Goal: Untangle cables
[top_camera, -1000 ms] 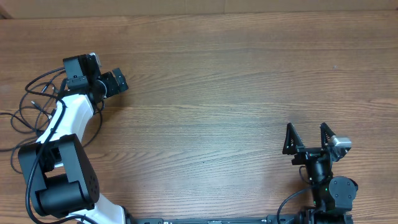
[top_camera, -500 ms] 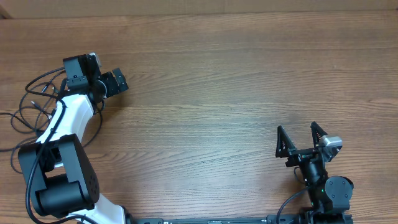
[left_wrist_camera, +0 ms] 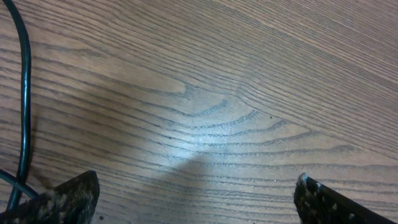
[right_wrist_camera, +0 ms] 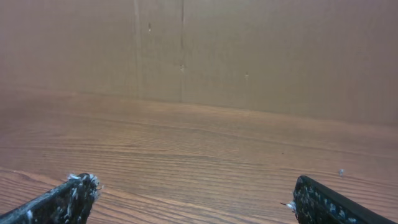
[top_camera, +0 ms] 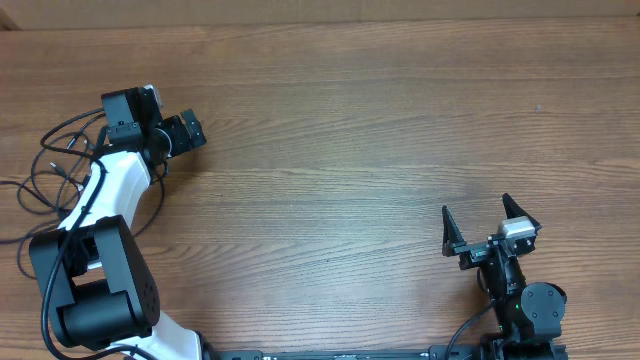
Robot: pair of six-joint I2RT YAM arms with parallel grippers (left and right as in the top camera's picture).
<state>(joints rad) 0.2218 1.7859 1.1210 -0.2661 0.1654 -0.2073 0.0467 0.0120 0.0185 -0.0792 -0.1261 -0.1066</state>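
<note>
My left pincer (top_camera: 193,131) hangs wide open and empty over bare wood at the far left of the brown wooden table (top_camera: 360,110). The right pincer (top_camera: 482,222), equally open and empty, sits near me on the right. The thin black cables with small silver plug tips (top_camera: 55,168) lie looped at the left edge, beside the left arm. I'd bring the left pincer over the tangle and grip one outer strand near a plug, gently, so nothing tightens.
</note>
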